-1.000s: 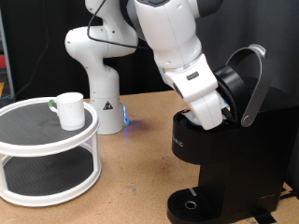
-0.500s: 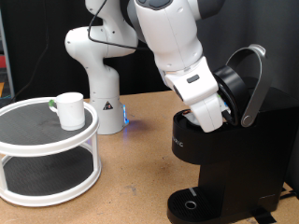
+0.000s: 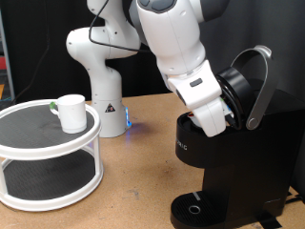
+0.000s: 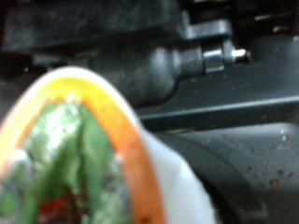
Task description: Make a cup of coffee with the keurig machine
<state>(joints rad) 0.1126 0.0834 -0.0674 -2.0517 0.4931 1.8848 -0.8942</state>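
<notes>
The black keurig machine (image 3: 229,162) stands at the exterior view's right with its silver-grey lid handle (image 3: 259,86) raised. My gripper (image 3: 213,122) is down at the open pod chamber, and its fingertips are hidden against the machine. In the wrist view a small pod (image 4: 75,159) with a green and orange printed lid fills the near field, blurred, with dark parts of the keurig machine (image 4: 224,84) right behind it. No fingers show there. The white cup (image 3: 70,111) stands far from the gripper, on the top tier of a round stand.
The white two-tier round stand (image 3: 48,143) fills the exterior view's left. The arm's white base (image 3: 100,86) rises behind it at the table's back. The machine's drip tray (image 3: 195,208) sits low at the front with nothing on it.
The hand has edged very slightly downwards at the open chamber. The cup, the stand and the lid stay as they were.
</notes>
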